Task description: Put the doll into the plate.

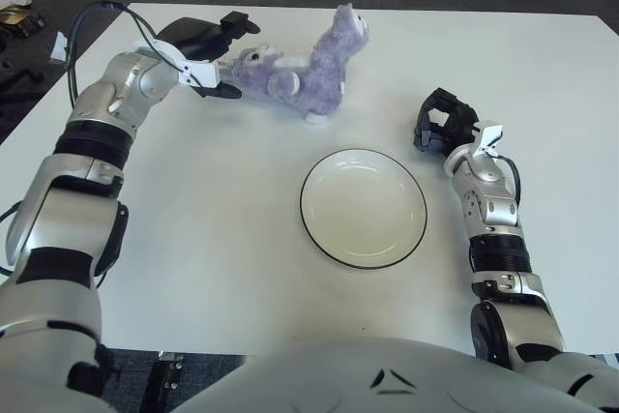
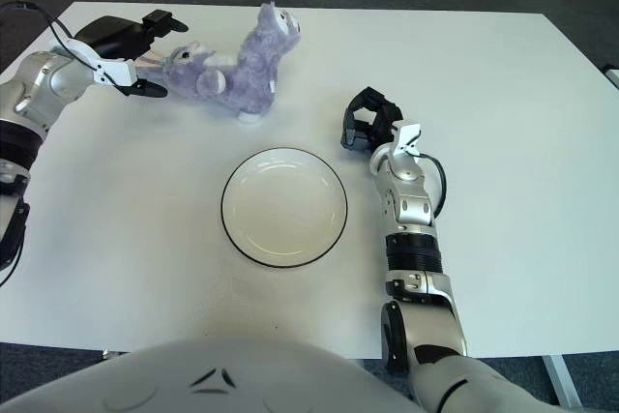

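A purple plush doll [image 1: 300, 67] lies on the white table [image 1: 193, 220] at the far middle. My left hand [image 1: 218, 50] is at the doll's left end, fingers spread on either side of its head, not closed on it. A white plate [image 1: 364, 207] with a dark rim sits empty in front of the doll, to its right. My right hand [image 1: 441, 123] rests on the table right of the plate, fingers curled and holding nothing.
The table's far edge runs just behind the doll. Dark floor lies beyond it. Some clutter [image 1: 17, 16] sits off the table at the far left.
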Robot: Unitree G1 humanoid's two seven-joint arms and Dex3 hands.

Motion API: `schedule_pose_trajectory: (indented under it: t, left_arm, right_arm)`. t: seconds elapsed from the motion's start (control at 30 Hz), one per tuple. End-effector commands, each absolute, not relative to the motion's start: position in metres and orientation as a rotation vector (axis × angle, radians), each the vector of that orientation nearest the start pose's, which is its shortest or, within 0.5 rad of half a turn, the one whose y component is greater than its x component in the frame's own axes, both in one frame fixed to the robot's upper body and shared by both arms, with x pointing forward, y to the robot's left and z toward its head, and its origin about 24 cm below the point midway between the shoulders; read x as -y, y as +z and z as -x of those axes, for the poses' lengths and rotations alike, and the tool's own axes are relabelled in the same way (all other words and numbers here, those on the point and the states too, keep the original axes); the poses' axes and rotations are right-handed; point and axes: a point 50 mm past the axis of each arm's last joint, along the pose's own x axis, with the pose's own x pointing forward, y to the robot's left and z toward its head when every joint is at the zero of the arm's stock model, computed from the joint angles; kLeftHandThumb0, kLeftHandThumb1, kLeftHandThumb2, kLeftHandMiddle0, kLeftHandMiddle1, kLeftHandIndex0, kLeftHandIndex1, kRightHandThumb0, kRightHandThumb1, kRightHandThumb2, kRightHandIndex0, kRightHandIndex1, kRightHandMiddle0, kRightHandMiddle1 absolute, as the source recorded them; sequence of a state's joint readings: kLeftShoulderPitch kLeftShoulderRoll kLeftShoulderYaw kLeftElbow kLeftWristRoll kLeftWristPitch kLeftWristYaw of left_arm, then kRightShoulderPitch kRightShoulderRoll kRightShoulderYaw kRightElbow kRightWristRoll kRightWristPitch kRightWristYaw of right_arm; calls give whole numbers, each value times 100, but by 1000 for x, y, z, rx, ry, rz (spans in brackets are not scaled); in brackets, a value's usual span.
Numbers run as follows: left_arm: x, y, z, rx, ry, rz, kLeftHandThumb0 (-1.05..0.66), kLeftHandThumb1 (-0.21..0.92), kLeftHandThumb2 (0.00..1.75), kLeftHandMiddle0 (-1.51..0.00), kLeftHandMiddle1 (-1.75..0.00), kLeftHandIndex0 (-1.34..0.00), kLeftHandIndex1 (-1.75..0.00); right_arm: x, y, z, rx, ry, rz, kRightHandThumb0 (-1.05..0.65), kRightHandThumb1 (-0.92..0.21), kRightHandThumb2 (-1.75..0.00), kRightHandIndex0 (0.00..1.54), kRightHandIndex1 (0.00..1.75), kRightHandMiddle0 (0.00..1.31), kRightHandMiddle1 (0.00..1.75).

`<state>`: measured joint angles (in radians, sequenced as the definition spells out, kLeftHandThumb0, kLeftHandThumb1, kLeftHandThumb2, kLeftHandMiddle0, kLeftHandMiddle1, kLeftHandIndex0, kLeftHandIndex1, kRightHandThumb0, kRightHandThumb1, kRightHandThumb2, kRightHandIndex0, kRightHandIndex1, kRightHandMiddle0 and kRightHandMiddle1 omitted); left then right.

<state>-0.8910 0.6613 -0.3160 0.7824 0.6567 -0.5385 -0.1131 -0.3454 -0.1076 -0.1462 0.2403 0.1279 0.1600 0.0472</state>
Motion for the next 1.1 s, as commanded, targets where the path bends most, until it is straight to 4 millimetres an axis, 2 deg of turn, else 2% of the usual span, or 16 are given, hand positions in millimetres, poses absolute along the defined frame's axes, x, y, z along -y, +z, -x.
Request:
schedule_pose_trajectory:
  t: [0.0, 0.1, 0.2, 0.3, 0.37, 0.4, 0.43, 0.5, 0.53, 0.57, 0.63, 0.73, 0.83, 1.07]
  left_arm:
    - [-201, 180, -379, 414, -350, -1411, -79, 30, 94, -9, -118, 0, -91]
    - [-200, 179, -379, 426, -340, -1411, -81, 29, 95, -3, -134, 0, -95]
    - [-200, 179, -378, 452, -333, -1421, -88, 33, 92, -1, -154, 0, -101]
    - [-199, 179, -377, 486, -326, -1434, -91, 36, 90, 0, -155, 0, -105]
    - [-198, 179, -377, 499, -323, -1442, -91, 38, 88, 0, -143, 0, -106]
    - [-198, 179, -377, 503, -322, -1446, -90, 39, 87, 0, -123, 0, -104]
    - [-198, 179, -377, 506, -321, -1449, -90, 40, 87, 0, -115, 0, -103]
    - [-198, 178, -376, 513, -316, -1457, -89, 42, 86, 0, -89, 0, -97]
    - [-198, 178, -376, 519, -309, -1458, -88, 43, 85, 0, -84, 0, -96]
    - [-198, 178, -376, 523, -304, -1458, -87, 44, 85, 0, -66, 0, -91]
    - [-198, 178, -376, 531, -292, -1456, -85, 44, 84, 0, -44, 0, -86]
    - [-197, 177, -376, 546, -275, -1465, -83, 45, 84, 0, -29, 0, -83]
    - [-197, 177, -376, 555, -265, -1468, -82, 45, 85, 0, -21, 0, -85]
    - [-196, 176, -374, 592, -235, -1464, -81, 42, 89, 0, -18, 0, -98]
  right_arm:
    - [182, 52, -313, -141, -19, -50, -53, -21, -145, 130, 175, 70, 175]
    - [182, 52, -313, -141, -16, -47, -53, -21, -145, 130, 175, 70, 175]
    - [182, 52, -313, -141, -12, -43, -53, -22, -145, 130, 175, 70, 175]
    - [182, 52, -313, -141, -6, -43, -53, -22, -144, 130, 175, 70, 175]
    - [182, 52, -313, -142, -3, -44, -52, -22, -144, 129, 175, 70, 175]
    - [182, 52, -313, -142, -2, -45, -52, -22, -144, 128, 175, 69, 175]
    - [182, 52, -313, -144, -1, -45, -52, -23, -143, 128, 175, 69, 175]
    - [182, 52, -313, -146, 4, -47, -52, -23, -142, 127, 175, 68, 175]
    - [182, 52, -313, -149, 8, -48, -52, -24, -142, 127, 175, 68, 175]
    - [182, 52, -313, -150, 10, -48, -51, -24, -142, 127, 175, 68, 175]
    - [182, 52, -313, -153, 14, -48, -51, -25, -141, 126, 175, 68, 175]
    - [182, 52, -312, -155, 20, -45, -51, -25, -141, 127, 175, 67, 175]
    - [182, 52, -312, -156, 25, -43, -51, -25, -140, 127, 175, 67, 175]
    - [183, 52, -312, -158, 34, -40, -51, -25, -140, 128, 175, 67, 175]
